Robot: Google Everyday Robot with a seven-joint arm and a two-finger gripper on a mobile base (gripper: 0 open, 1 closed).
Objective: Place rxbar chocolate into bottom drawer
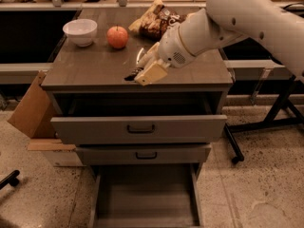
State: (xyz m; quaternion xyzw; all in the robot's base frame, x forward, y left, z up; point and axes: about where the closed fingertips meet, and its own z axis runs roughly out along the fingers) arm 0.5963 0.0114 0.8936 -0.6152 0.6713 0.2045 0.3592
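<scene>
End effector [139, 71] gripping rxbar chocolate [130, 75], above cabinet top [90, 65]

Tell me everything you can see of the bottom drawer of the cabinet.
The bottom drawer is the lowest of three and looks like grey wood. It is pulled far out toward the camera: a wide, shallow box with low side walls and a bare floor. The tool does not touch it; it is well above, over the cabinet top.
</scene>
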